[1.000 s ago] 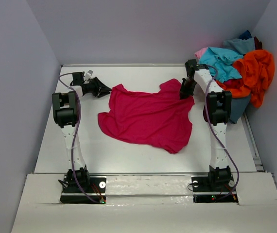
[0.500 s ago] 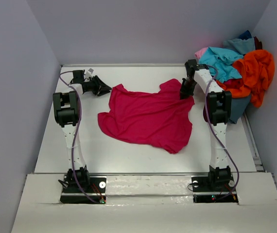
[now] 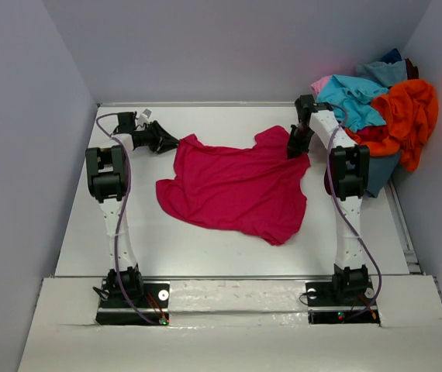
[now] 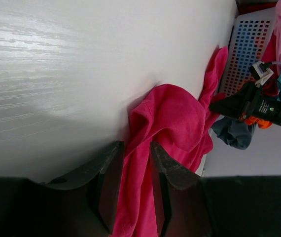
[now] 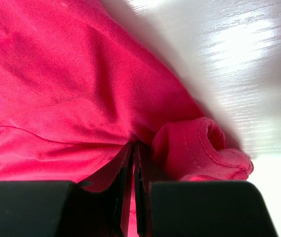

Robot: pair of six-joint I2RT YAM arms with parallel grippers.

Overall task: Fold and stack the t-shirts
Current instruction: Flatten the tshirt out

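crimson t-shirt (image 3: 236,190): it is lying crumpled and unfolded in the middle of the table (image 3: 128,232), between my two arms; nothing is folded or stacked yet.
right gripper (image 5: 133,146): I am pinching a thin fold at the shirt's far right corner, the fingers all but closed on it, with a rolled hem (image 5: 204,143) bulging just beside them.
left gripper (image 4: 135,148): I am holding these fingers partly apart, astride the shirt's far left edge; cloth is lying between them, but I cannot tell that they are pressing it.
risk, one-sided pull: if I am tugging with the right before the left has closed, the shirt is probably going to drag and twist instead of spreading flat.
risk, thin pinch: I am gripping very little cloth on the right, so tension may be working it loose.
risk, bunched layers: the left may be closing on a doubled fold, leaving the shirt crooked.
risk, pile of other shirts (image 3: 376,108): it is sitting just behind my right arm; a wide swing could be snagging it.
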